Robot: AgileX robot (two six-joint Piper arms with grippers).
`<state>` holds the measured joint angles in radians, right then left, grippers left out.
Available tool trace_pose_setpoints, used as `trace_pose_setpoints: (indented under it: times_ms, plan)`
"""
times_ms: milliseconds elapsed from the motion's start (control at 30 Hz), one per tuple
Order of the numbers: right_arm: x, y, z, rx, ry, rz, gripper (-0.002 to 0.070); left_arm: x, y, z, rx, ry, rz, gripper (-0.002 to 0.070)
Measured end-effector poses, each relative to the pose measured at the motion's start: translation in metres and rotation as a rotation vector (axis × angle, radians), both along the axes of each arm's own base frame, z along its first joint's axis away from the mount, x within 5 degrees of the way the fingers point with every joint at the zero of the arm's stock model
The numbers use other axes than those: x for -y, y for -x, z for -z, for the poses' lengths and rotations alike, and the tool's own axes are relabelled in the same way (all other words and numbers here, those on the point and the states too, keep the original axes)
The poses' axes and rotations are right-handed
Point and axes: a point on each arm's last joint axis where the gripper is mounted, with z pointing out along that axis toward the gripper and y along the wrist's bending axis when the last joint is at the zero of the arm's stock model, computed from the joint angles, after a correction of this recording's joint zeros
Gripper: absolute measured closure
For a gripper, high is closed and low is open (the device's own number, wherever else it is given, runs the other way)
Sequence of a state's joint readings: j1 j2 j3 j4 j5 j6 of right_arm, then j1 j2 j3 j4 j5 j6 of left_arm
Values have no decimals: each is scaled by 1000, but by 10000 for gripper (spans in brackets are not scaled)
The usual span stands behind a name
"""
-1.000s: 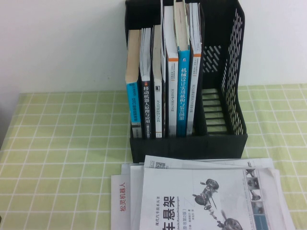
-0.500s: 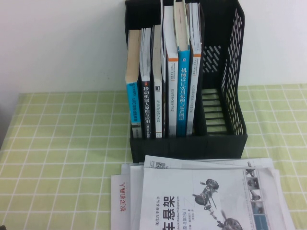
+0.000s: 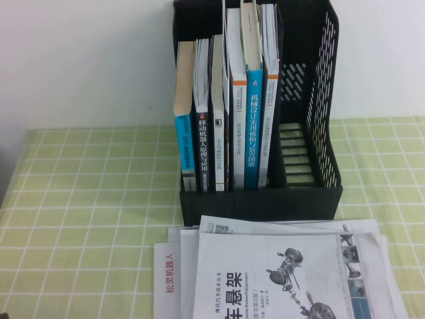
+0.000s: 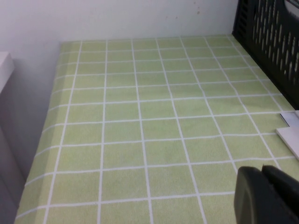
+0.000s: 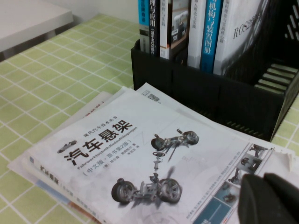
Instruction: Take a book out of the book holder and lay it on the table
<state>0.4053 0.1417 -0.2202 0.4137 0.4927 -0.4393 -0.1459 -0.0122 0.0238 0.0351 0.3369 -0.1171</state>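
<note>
White-fronted book (image 3: 285, 279) lies flat on the table (image 3: 86, 199), topmost of a loose paper stack (image 3: 174, 269) just before the black book holder (image 3: 325, 100); six books (image 3: 252, 113) upright in its slots; left gripper (image 4: 266, 198) low over bare cloth, right gripper (image 5: 273, 198) over the book's corner; both grippers are closed.

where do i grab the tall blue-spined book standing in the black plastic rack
Pinch the blue-spined book by its top edge, from above: it stands upright, packed between white books, top exposed. Left hand hangs over bare green cloth, right hand over the flat white book.
</note>
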Motion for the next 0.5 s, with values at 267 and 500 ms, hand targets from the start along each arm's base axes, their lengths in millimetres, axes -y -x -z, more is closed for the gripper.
trace_pose_setpoints:
  times_ms: [267, 500]
  plan:
    - [0, 0, 1, -1, 0, 0, 676, 0, 0, 0, -4, -1, 0, 678]
    - [12, 2, 10, 118, -17, 178, 676, 0, 0, 0, -5, 1, 0, 678]
